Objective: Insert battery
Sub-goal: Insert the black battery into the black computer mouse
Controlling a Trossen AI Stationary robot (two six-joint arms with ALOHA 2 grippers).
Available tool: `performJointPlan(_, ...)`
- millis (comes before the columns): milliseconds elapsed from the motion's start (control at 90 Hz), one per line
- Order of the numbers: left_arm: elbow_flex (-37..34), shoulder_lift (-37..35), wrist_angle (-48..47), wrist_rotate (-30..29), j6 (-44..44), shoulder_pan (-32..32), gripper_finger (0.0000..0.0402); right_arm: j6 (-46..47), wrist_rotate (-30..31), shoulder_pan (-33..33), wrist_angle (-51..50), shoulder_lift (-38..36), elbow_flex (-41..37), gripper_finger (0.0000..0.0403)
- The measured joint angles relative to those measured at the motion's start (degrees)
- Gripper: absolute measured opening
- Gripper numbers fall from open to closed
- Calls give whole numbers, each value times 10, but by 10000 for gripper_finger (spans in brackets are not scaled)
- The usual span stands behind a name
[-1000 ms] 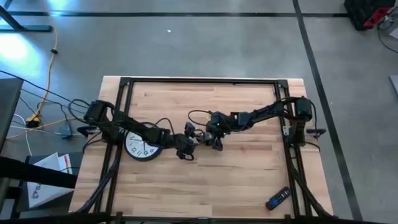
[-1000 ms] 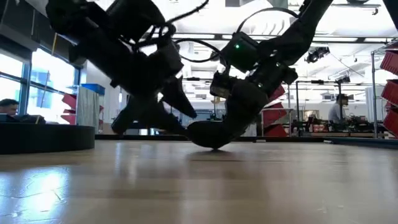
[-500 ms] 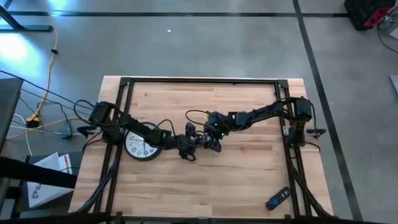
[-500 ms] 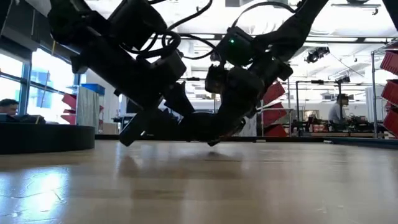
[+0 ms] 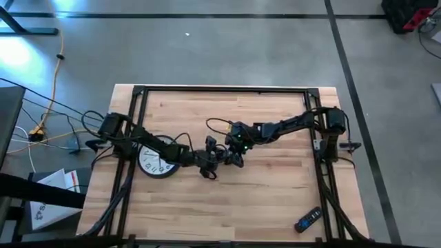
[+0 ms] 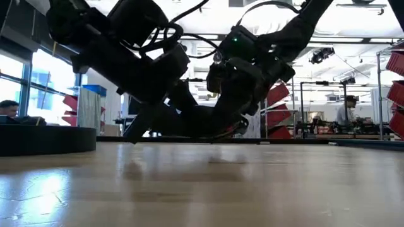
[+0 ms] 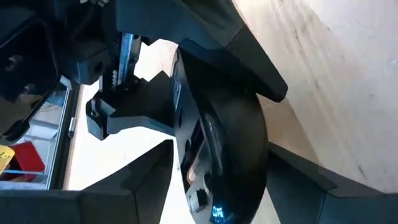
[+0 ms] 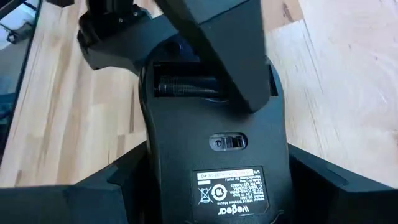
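Both arms reach low to mid-desk. The right tool [image 5: 236,157] grips the upturned black plastic computer mouse [image 8: 214,163]; the left tool [image 5: 219,158] meets its battery bay, grip unclear.

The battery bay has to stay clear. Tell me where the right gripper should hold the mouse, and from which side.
Clamp the mouse across its long sides at the label end, coming from behind that end, where the right gripper sits. The open battery bay lies at the far end, where a finger of the left gripper crosses it.
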Motion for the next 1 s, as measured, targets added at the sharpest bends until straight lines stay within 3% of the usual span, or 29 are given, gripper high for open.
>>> performJointPlan(278,0,0,-1,-40,-15,-19,130,9,-5,0,4,0,0,248)
performJointPlan(422,0,-1,-3,-48,-34,-23,131,-3,-5,0,6,0,0,257)
performJointPlan(822,0,-6,-16,-36,-72,-26,133,-82,-4,7,-35,-14,8,331)
performJointPlan(911,0,-18,-29,-35,-72,-20,132,-128,27,7,-111,-39,32,333)
performJointPlan(1000,0,-44,-51,-33,-72,-6,132,-198,116,18,-181,-69,56,331)
